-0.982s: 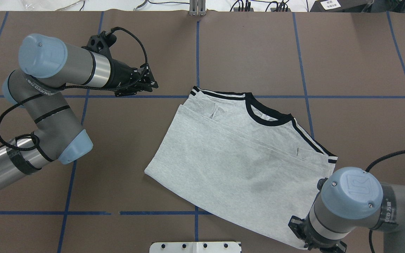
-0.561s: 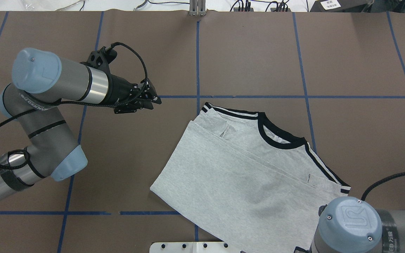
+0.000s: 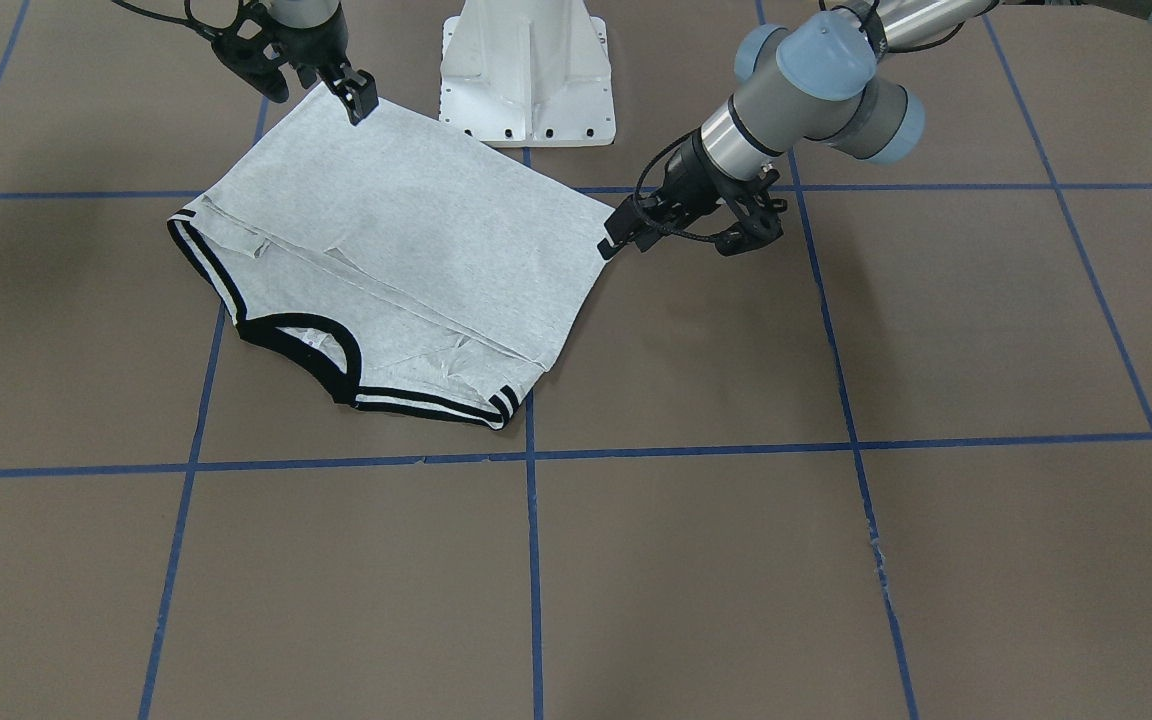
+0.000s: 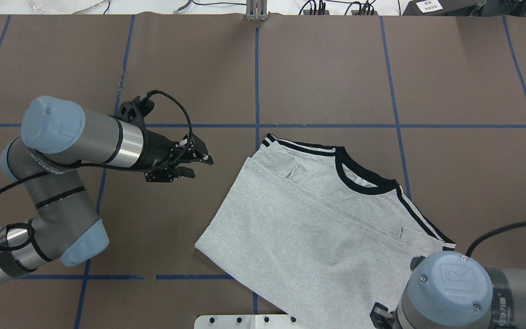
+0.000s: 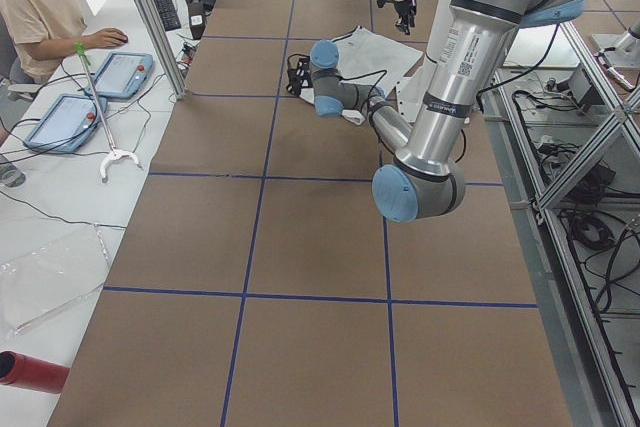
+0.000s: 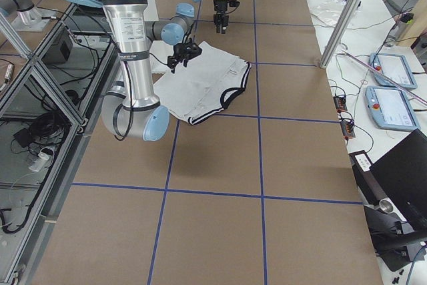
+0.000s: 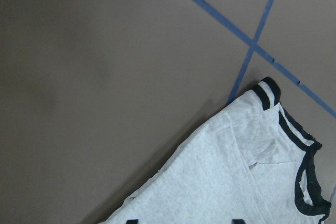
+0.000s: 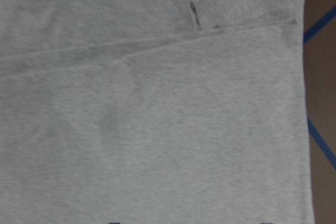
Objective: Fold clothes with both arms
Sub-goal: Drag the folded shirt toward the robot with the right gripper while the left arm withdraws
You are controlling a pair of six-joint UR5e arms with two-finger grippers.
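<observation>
Okay, the grey T-shirt (image 4: 308,237) lies flat on the brown table (image 4: 336,68), folded in half. Its folded edge runs right up against the white pedestal base (image 3: 526,90), and its black collar (image 4: 359,176) points away from the base. Most of the cloth sits to the base's right side, robot's right that is.

My right gripper (image 3: 354,92) is just right of the base, over the near corner of the shirt. On the wrist view its fingertips are spread wide with nothing between them. They don't touch the cloth.

My left gripper (image 4: 202,167) hangs left of the base by the shirt's other near corner, fingers parted and empty.
</observation>
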